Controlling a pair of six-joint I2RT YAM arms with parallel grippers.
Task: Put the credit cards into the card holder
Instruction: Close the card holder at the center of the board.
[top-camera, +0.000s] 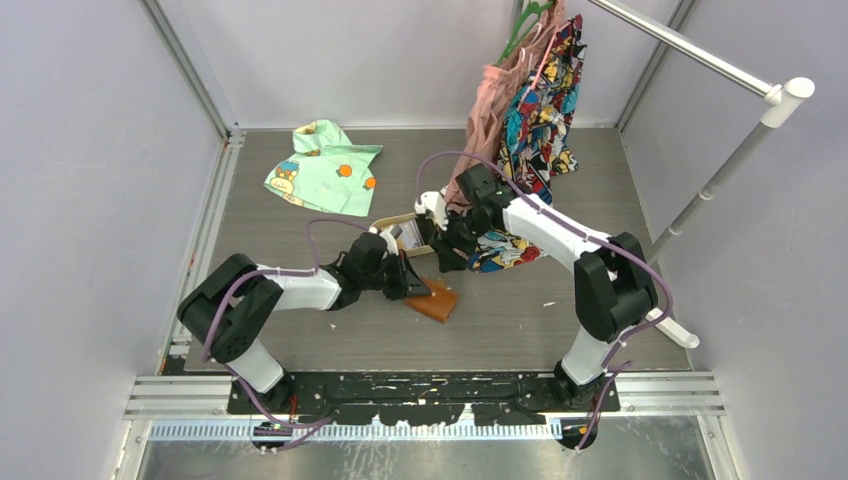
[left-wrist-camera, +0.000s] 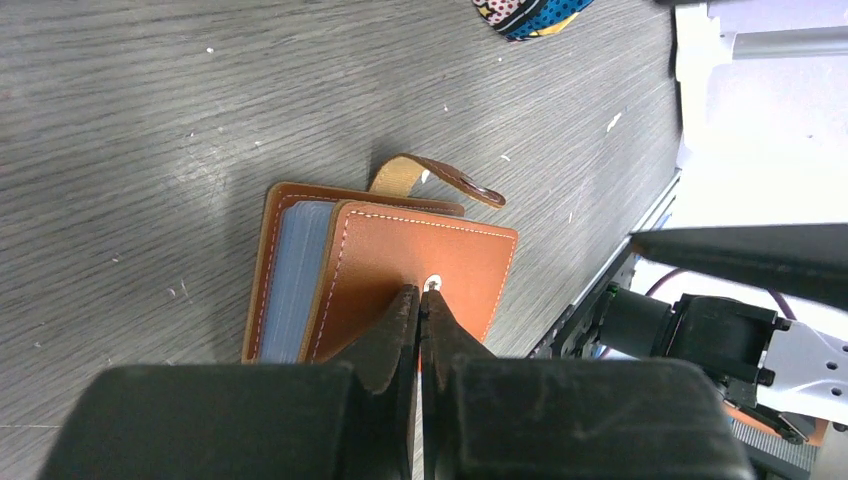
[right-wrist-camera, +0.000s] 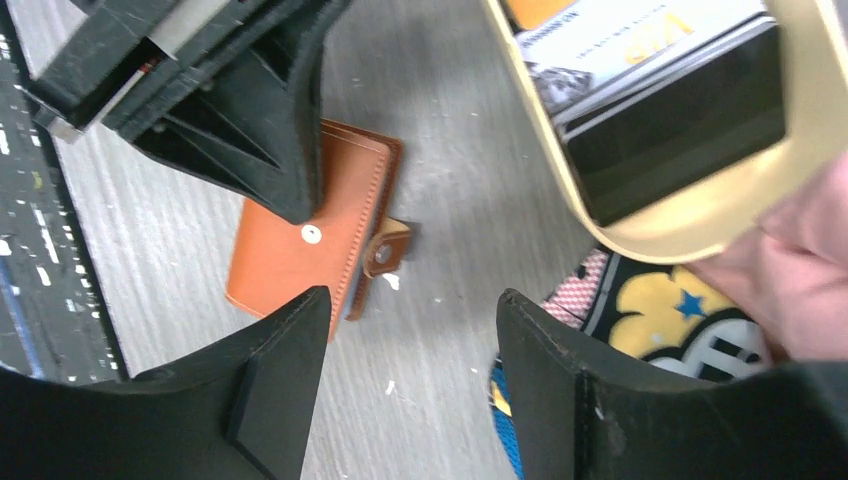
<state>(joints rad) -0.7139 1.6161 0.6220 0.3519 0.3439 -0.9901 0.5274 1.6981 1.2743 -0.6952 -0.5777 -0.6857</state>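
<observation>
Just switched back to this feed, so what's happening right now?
The left gripper is shut, its tips resting on the cover of the brown card holder by the snap stud; it lies on the table, tab undone. The right gripper hangs open between the holder and the tan tray, where credit cards lie.

The right gripper (right-wrist-camera: 410, 350) hangs over the grey wood-grain table (right-wrist-camera: 450, 150), its two black fingers spread with nothing between them. Beyond them lies the brown leather card holder (right-wrist-camera: 280, 270), folded, its snap tab (right-wrist-camera: 385, 250) loose at the side. The left gripper (right-wrist-camera: 295, 205) meets the cover beside the snap stud. At upper right, a tan tray (right-wrist-camera: 640, 235) holds the credit cards (right-wrist-camera: 620, 35). Patterned cloth (right-wrist-camera: 650, 320) lies below it.
</observation>
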